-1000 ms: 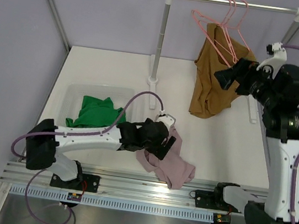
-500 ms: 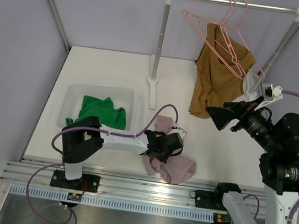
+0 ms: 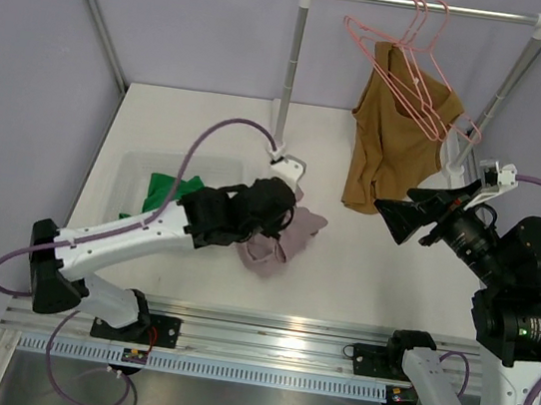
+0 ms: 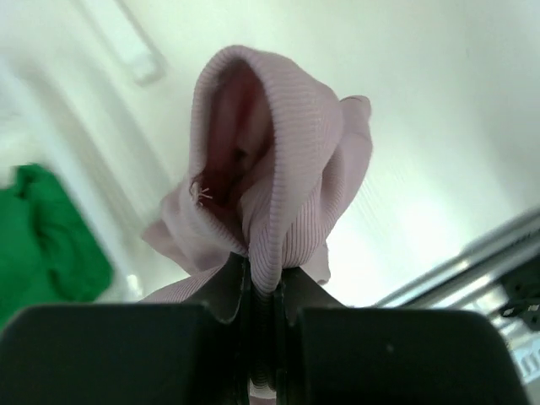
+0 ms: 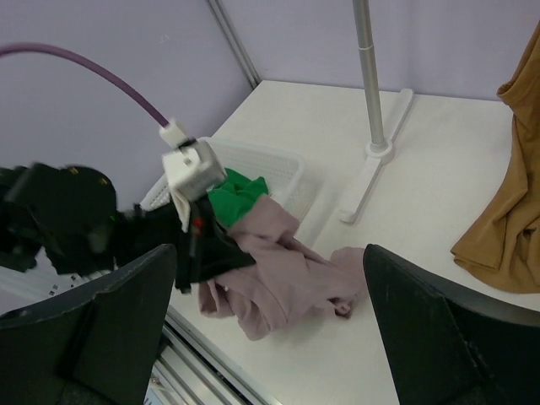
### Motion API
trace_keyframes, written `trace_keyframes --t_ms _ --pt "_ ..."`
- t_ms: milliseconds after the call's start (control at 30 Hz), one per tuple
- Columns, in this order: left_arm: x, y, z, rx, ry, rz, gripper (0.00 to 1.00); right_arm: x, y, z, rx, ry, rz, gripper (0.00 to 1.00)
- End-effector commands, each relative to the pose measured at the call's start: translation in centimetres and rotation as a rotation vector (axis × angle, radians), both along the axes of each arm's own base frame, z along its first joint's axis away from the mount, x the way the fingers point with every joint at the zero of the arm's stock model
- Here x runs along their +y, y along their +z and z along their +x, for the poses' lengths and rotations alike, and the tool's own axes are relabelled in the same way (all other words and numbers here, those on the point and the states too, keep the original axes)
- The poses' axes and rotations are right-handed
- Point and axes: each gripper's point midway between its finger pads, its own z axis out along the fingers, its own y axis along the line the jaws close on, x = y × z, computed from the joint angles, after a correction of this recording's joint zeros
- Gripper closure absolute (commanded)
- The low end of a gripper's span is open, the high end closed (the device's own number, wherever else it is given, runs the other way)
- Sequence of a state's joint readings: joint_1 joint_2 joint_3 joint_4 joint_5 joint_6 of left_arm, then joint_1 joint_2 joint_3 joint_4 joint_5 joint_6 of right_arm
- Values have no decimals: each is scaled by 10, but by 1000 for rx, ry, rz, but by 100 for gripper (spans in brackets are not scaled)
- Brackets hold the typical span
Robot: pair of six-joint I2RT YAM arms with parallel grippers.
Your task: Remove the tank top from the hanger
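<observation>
The brown tank top [image 3: 389, 149] hangs from a pink hanger [image 3: 416, 67] on the rack's bar; its lower edge shows at the right in the right wrist view [image 5: 506, 211]. My right gripper [image 3: 394, 218] hovers open and empty just below and right of the tank top, pointing left, apart from it [image 5: 270, 253]. My left gripper [image 3: 284, 215] is shut on a fold of a pink ribbed garment [image 4: 278, 152], held well above the table. The rest of that pink garment [image 3: 291, 238] hangs above the tabletop [image 5: 287, 270].
A clear bin [image 3: 134, 168] holding a green garment [image 3: 176, 194] stands at the left. The rack's left pole [image 3: 293, 65] and foot [image 3: 278, 163] rise behind the left arm; its right pole [image 3: 516, 66] stands behind the right arm. A metal rail [image 3: 263, 327] runs along the front edge.
My left gripper closed on the pink garment, then lifted and pulled it back and left toward the bin. My right arm drew away from the tank top.
</observation>
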State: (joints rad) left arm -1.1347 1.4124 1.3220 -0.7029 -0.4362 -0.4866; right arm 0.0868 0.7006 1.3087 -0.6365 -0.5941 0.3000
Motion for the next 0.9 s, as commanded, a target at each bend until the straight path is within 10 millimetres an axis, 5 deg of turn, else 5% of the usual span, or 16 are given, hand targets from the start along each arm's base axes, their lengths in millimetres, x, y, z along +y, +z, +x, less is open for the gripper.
trace_keyframes --t_ms 0,100,500,700,867 --pt "48 52 24 -113 119 4 100 -3 13 -6 -53 -15 -12 1" --pt "95 83 47 -159 246 -15 100 -5 14 -5 -56 -24 -12 1" --pt "218 174 80 -312 543 -115 100 -6 3 7 -24 -39 -18 1" --pt "260 198 88 -348 641 -115 100 -6 2 8 -24 -41 -20 1" --pt "270 207 96 -343 648 -99 100 -6 0 9 -23 -41 -20 1"
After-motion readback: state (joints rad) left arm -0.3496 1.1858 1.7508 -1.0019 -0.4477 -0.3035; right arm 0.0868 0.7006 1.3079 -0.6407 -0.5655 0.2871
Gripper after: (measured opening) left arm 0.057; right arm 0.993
